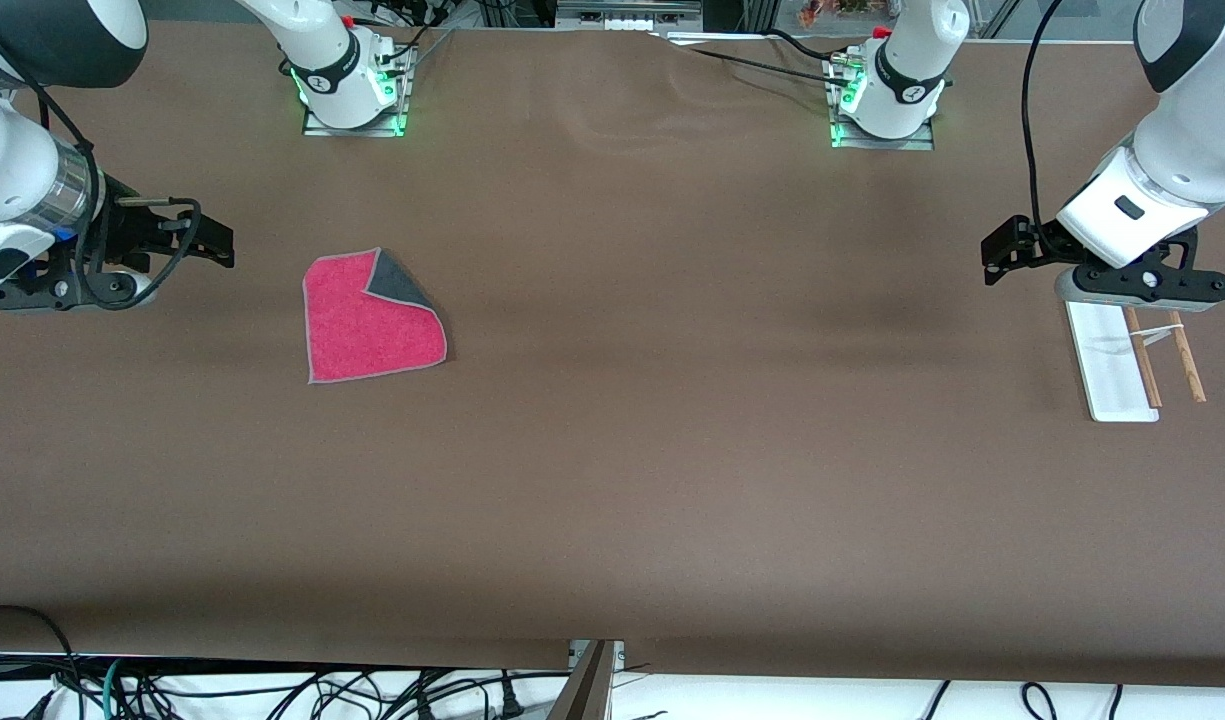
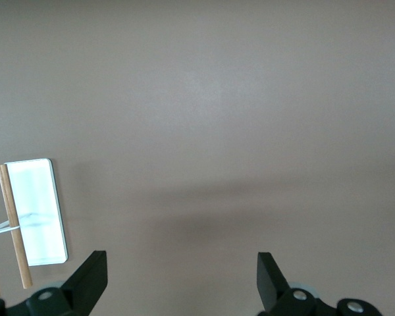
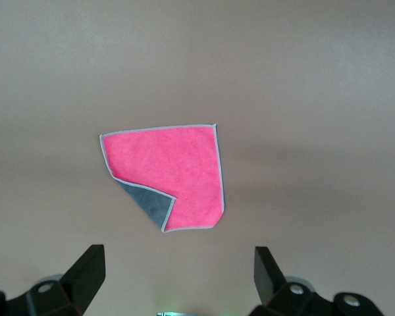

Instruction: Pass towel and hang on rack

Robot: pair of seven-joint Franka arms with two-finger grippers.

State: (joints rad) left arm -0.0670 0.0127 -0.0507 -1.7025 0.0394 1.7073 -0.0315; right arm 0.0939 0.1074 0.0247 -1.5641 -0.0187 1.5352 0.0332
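Observation:
The towel (image 1: 370, 320) lies flat on the brown table toward the right arm's end, pink side up, with one corner folded over to show dark grey. It also shows in the right wrist view (image 3: 168, 176). My right gripper (image 1: 212, 240) is open and empty, up in the air beside the towel at the table's end; its fingers (image 3: 85, 273) stand wide apart. The rack (image 1: 1137, 358) stands at the left arm's end, with a white base and two wooden rods; it also shows in the left wrist view (image 2: 33, 210). My left gripper (image 1: 1002, 250) is open and empty beside the rack.
The brown cloth covers the whole table (image 1: 672, 420). The two arm bases (image 1: 352, 80) (image 1: 887, 95) stand along the edge farthest from the front camera. Cables hang below the table's near edge.

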